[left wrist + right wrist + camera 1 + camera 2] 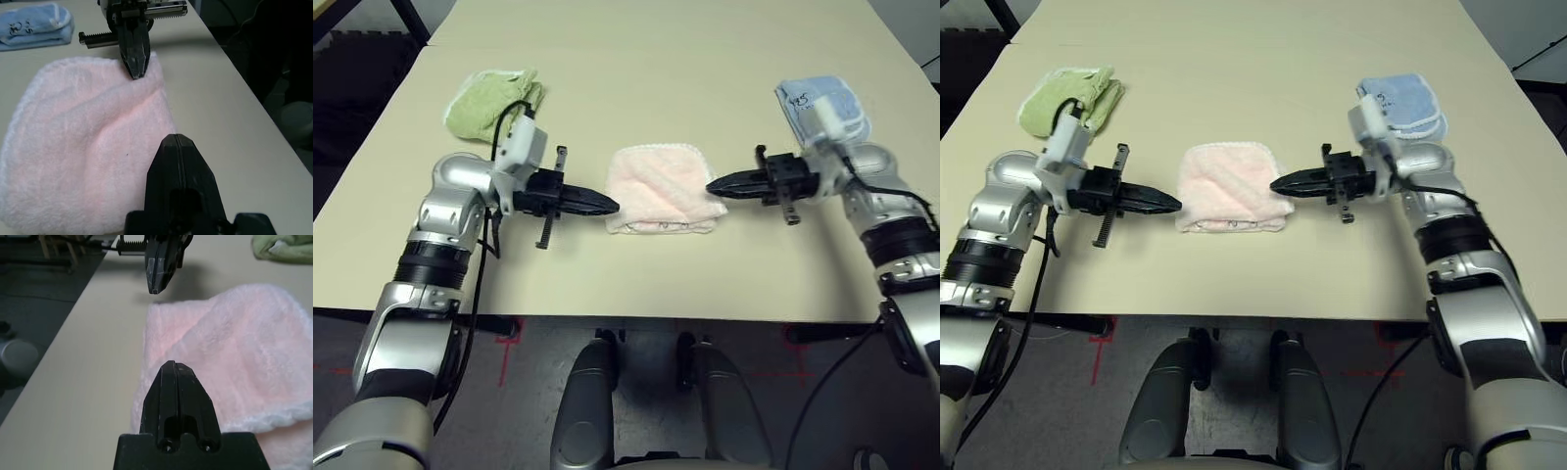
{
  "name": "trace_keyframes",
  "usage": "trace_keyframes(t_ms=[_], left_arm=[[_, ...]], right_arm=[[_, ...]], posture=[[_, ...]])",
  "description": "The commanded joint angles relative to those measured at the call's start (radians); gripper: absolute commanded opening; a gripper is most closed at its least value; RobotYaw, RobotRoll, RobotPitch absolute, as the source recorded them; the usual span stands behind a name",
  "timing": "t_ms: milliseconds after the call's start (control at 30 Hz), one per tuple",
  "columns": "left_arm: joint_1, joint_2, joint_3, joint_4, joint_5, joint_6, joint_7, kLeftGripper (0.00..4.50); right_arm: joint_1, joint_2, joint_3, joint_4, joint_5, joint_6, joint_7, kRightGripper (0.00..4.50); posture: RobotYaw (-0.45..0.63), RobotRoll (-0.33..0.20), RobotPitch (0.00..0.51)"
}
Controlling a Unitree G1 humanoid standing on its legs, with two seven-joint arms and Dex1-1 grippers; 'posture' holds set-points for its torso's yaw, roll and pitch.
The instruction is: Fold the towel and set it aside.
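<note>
The pale pink towel (664, 189) is seen folded at the middle of the beige table (636, 59), between the 2 grippers. The left gripper (607, 204) is held level at the towel's left edge, fingers pressed together on nothing. The right gripper (713, 185) is closed too, its tip at the towel's right edge. From the head views, contact cannot be told; the left wrist view shows the right tip above the pink pile. A green towel (494, 100) and a blue towel (822, 103) are seen farther back.
</note>
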Motion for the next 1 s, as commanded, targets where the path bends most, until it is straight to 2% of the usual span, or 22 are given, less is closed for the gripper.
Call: trace_keyframes(t_ms=[33,167,300,433,633,767,867,1000], left_arm=[[-0.053,-0.043,-0.022,0.142,0.082,-0.062,-0.001,0.02],[-0.114,-0.092,-0.031,0.275,0.158,-0.086,0.025,0.02],[-0.133,-0.086,-0.075,0.349,0.215,-0.118,-0.007,0.02],[-0.143,-0.041,-0.128,0.38,0.22,-0.141,-0.009,0.02],[-0.181,0.025,-0.154,0.421,0.216,-0.181,-0.009,0.02],[-0.217,0.039,-0.089,0.455,0.215,-0.192,-0.009,0.02],[-0.242,0.022,-0.015,0.45,0.181,-0.155,0.003,0.02],[-0.31,-0.044,0.137,0.379,0.061,0.041,0.051,0.02]], right_arm=[[-0.008,0.012,0.033,0.108,-0.121,-0.076,-0.031,0.0],[-0.024,0.035,0.036,0.22,-0.211,-0.13,-0.103,0.0],[-0.023,0.043,0.019,0.263,-0.24,-0.147,-0.121,0.0],[-0.033,0.049,-0.043,0.274,-0.202,-0.122,-0.116,0.0],[-0.062,0.035,-0.165,0.226,-0.097,-0.029,0.008,0.0],[-0.075,-0.001,-0.183,0.191,-0.09,-0.015,0.02,0.0],[-0.087,-0.011,-0.198,0.17,-0.071,0.005,0.02,0.0],[-0.126,0.026,-0.263,0.166,-0.039,0.066,-0.065,0.0]], posture=[[-0.03,0.0,0.23],[-0.02,0.0,0.231],[-0.03,0.0,0.232],[-0.04,0.0,0.229],[-0.03,0.0,0.222],[-0.04,0.0,0.218],[-0.04,0.0,0.218],[-0.04,0.0,0.217]])
